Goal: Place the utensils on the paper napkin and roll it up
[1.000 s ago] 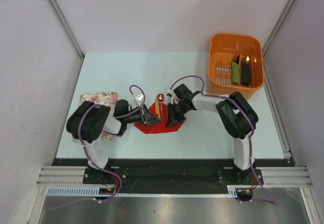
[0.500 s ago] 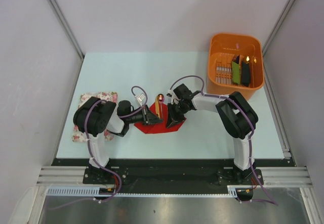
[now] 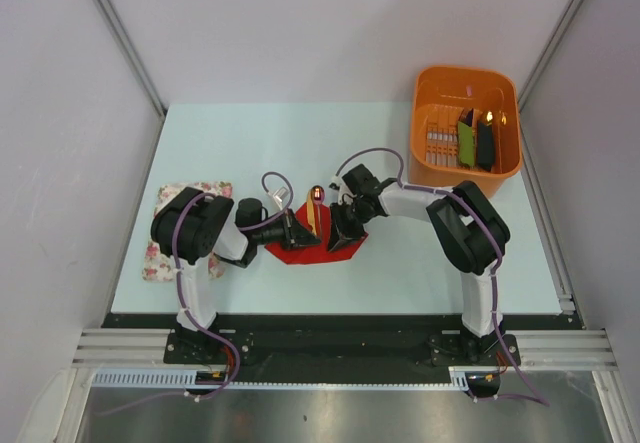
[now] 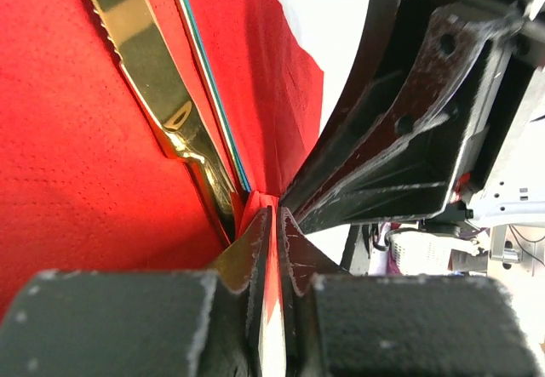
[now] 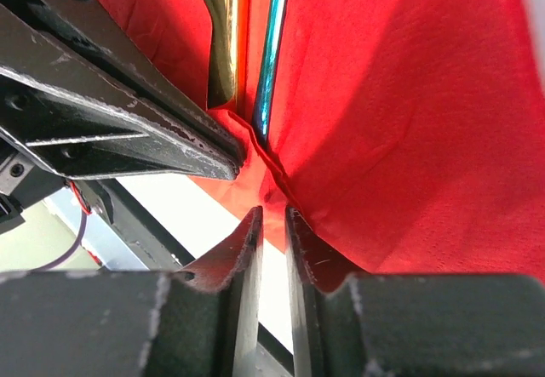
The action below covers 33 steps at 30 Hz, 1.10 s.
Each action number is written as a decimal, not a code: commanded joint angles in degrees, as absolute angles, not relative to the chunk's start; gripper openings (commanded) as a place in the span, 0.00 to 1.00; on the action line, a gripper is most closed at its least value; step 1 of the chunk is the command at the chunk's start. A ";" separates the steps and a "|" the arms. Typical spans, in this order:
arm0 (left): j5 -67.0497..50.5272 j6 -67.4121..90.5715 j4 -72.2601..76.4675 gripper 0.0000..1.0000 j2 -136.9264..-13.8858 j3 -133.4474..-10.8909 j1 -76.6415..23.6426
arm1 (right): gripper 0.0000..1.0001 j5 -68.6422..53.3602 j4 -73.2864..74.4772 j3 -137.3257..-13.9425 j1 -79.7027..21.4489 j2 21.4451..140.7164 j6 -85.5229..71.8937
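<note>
The red paper napkin (image 3: pixel 310 248) lies in the middle of the table, between my two grippers. The utensils (image 3: pixel 314 215) lie on it in a bunch, with the dark red spoon bowl (image 3: pixel 317 194) past its far edge. In the left wrist view a shiny yellow handle (image 4: pixel 149 62) and a blue one (image 4: pixel 204 79) rest on the napkin (image 4: pixel 68 139). My left gripper (image 3: pixel 297 235) is shut on a fold of the napkin. My right gripper (image 3: pixel 340 233) faces it, jaws almost closed on a napkin fold (image 5: pixel 274 202) next to the blue handle (image 5: pixel 272 62).
A white floral cloth (image 3: pixel 160 253) lies at the left, partly under my left arm. An orange basket (image 3: pixel 440 168) stands at the far right and holds a green oblong item (image 3: pixel 466 141) and a black one (image 3: pixel 485 143).
My left arm's elbow has swung right, uncovering more of the floral cloth. Both grippers stay at the napkin; the utensils have not moved.
</note>
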<state>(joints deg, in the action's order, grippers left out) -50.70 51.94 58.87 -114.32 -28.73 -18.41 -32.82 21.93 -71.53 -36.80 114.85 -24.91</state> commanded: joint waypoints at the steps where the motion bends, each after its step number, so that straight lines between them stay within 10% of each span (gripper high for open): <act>1: -49.57 49.31 57.48 0.09 -115.31 -29.97 -18.19 | 0.24 -30.32 23.73 -74.44 -34.37 112.15 -23.20; 7: -49.66 48.78 56.34 0.09 -115.22 -30.06 -18.19 | 0.35 -27.96 28.03 -73.74 -29.28 107.23 -21.01; 12: -49.48 48.25 55.55 0.09 -114.87 -30.06 -18.19 | 0.69 -23.82 32.69 -72.52 -25.76 105.38 -17.85; 23: -49.75 47.29 54.49 0.09 -114.35 -30.41 -18.19 | 0.68 -29.87 30.07 -70.14 -24.70 111.70 -17.75; 33: -49.75 47.29 54.32 0.09 -114.43 -30.50 -18.19 | 0.47 -41.04 21.80 -69.43 -25.40 112.94 -23.11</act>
<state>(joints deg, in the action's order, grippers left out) -51.44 50.48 56.27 -114.41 -30.02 -18.35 -36.71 25.80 -70.00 -25.08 112.97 -21.17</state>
